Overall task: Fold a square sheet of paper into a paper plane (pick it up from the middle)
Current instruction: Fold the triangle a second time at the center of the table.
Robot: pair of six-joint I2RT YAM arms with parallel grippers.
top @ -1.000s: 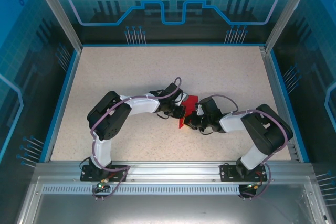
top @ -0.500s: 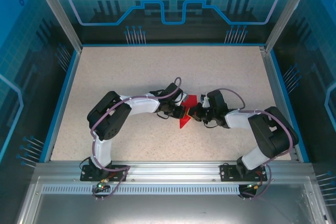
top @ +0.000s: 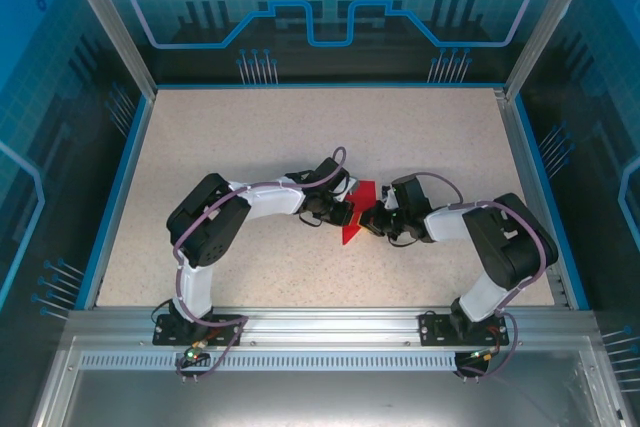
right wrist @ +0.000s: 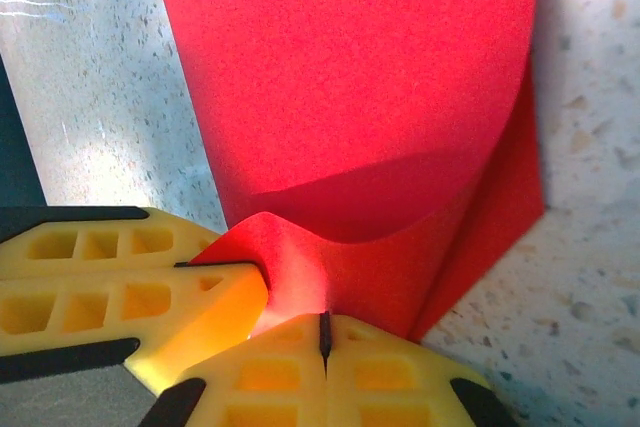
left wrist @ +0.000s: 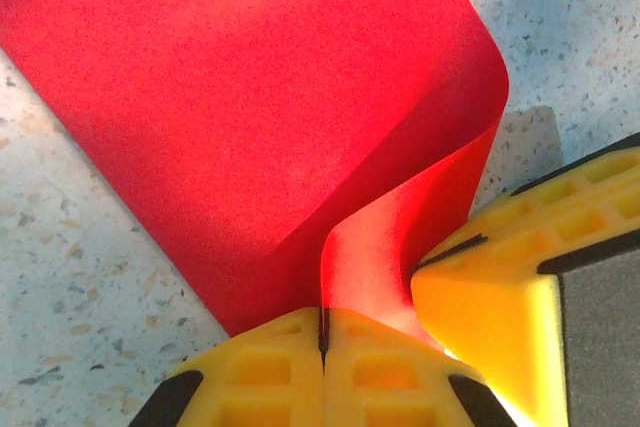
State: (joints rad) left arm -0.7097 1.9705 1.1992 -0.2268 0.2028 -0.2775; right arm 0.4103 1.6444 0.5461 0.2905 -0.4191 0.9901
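The square sheet of paper (top: 354, 217) is bright red and hangs curled between both grippers at the middle of the table. Its lower corner points toward the near edge. My left gripper (top: 346, 209) is shut on the paper's left side. In the left wrist view its yellow fingertips (left wrist: 323, 325) pinch a raised fold of the sheet (left wrist: 250, 97), which bends over in a loop. My right gripper (top: 371, 219) is shut on the same fold from the other side (right wrist: 324, 332). The sheet (right wrist: 350, 77) arches above it. The two pairs of fingers almost touch.
The speckled beige table (top: 250, 137) has a blue rim (top: 118, 187) and clear panel walls around it. An aluminium rail (top: 320, 322) runs along the near edge by the arm bases. In each wrist view the other gripper's yellow fingers (left wrist: 500, 317) (right wrist: 130, 287) crowd in beside mine.
My right gripper has moved up, then slightly back down toward the left gripper, while the paper's lower tip has stayed in place. The sheet now shows as one downward-pointing shape. The left arm has stayed put.
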